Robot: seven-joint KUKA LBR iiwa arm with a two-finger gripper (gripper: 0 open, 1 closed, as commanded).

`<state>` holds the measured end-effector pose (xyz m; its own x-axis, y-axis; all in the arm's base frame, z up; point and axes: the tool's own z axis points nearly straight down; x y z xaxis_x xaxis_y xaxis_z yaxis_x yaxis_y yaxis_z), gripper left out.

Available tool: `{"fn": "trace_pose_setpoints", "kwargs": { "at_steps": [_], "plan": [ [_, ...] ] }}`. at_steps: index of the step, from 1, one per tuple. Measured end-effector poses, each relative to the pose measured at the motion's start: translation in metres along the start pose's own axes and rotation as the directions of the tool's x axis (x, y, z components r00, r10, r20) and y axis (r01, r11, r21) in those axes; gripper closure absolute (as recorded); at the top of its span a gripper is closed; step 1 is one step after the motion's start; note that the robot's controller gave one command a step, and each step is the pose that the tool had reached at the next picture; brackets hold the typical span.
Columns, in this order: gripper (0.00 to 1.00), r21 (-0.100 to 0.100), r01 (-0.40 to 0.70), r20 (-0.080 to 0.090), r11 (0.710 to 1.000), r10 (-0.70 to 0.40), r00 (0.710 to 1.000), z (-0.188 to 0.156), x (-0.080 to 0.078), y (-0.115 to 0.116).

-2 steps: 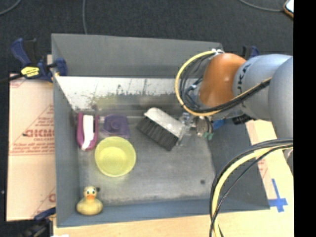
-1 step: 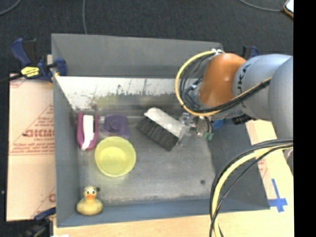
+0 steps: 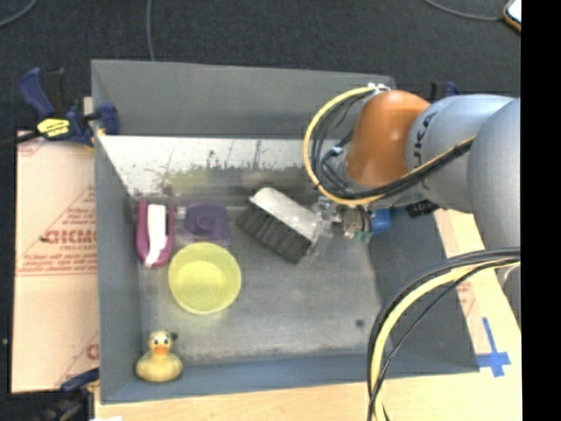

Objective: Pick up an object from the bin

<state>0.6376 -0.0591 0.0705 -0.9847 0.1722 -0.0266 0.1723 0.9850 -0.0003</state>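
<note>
Jaws are low at the back of the bin (image 3: 263,336), the black-bristled brush (image 3: 273,226) just to their left. Spread or pinching, I cannot tell. Arm (image 3: 465,147) lettering shows "UKA".

A scrub brush (image 3: 279,224), black bristles under a pale whitish back, is lying slantwise just left of the jaws of the gripper (image 3: 333,224).

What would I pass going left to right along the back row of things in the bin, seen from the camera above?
First a pink-and-white thing → purple block → black brush with a pale handle → the robot's gripper. The yellow bowl and rubber duck lie nearer, outside that row.
</note>
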Motion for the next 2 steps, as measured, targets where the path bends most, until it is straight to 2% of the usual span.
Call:
{"fn": "trace_pose_setpoints", "kwargs": {
  "at_steps": [1,2],
  "plan": [
    [1.00,0.000,-0.005,-0.002,1.000,0.005,1.000,0.000,0.015,-0.003],
    [1.00,0.000,0.020,0.005,1.000,-0.020,1.000,0.000,0.009,0.014]
  ]
}}
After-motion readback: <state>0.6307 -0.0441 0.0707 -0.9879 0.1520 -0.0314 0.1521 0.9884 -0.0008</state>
